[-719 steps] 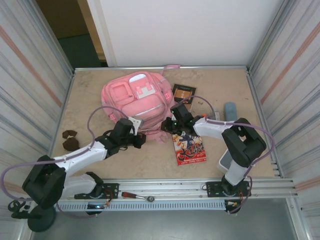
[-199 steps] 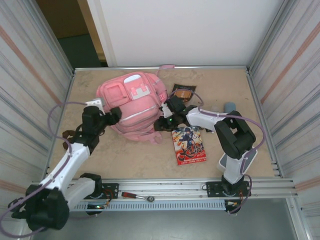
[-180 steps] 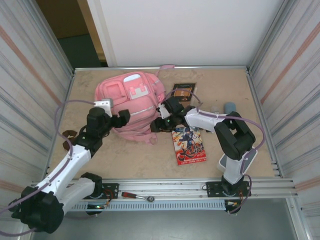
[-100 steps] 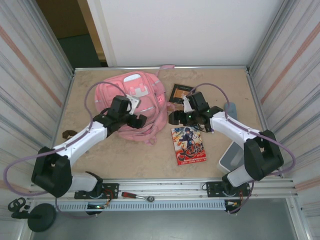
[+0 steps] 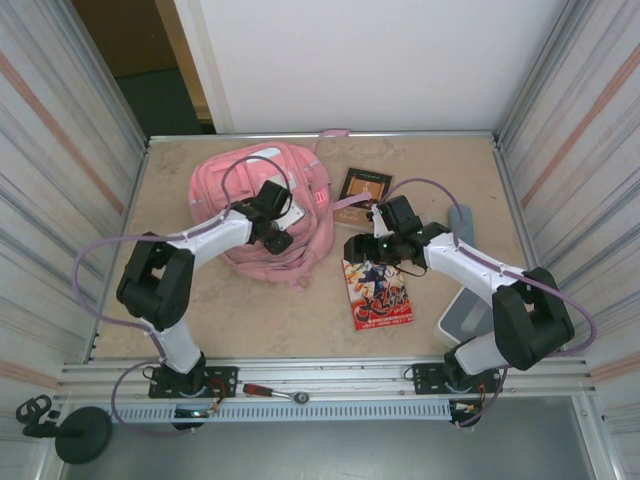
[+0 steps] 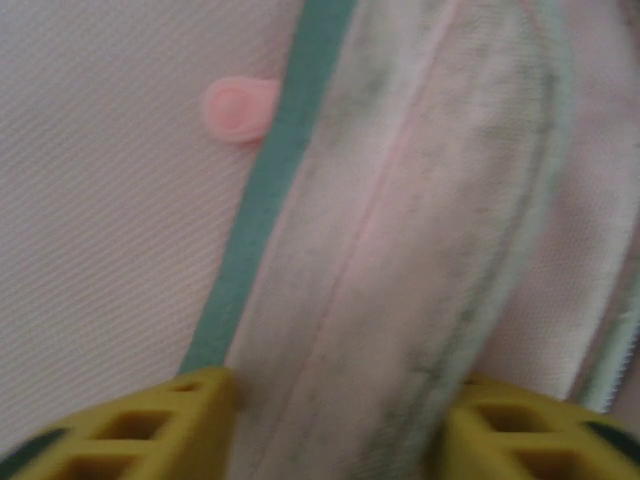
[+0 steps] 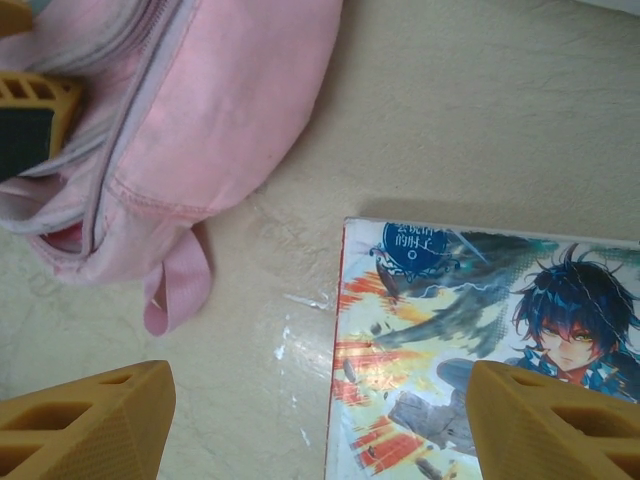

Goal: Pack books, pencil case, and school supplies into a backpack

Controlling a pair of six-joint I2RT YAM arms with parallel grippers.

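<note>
soft even light; left wrist view blurred

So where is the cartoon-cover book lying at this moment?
In the top view the cartoon-cover book lies flat on the table right of centre, just right of the backpack, with the right gripper over its far edge.

Left claw (image 6: 335, 420) points down, right claw (image 7: 320, 395) gapes wide.

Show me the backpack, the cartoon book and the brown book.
backpack (image 5: 228, 182), top view, on its front pocket.
cartoon book (image 5: 381, 298), top view, middle of the cover.
brown book (image 5: 363, 187), top view, on the orange panel.
</note>
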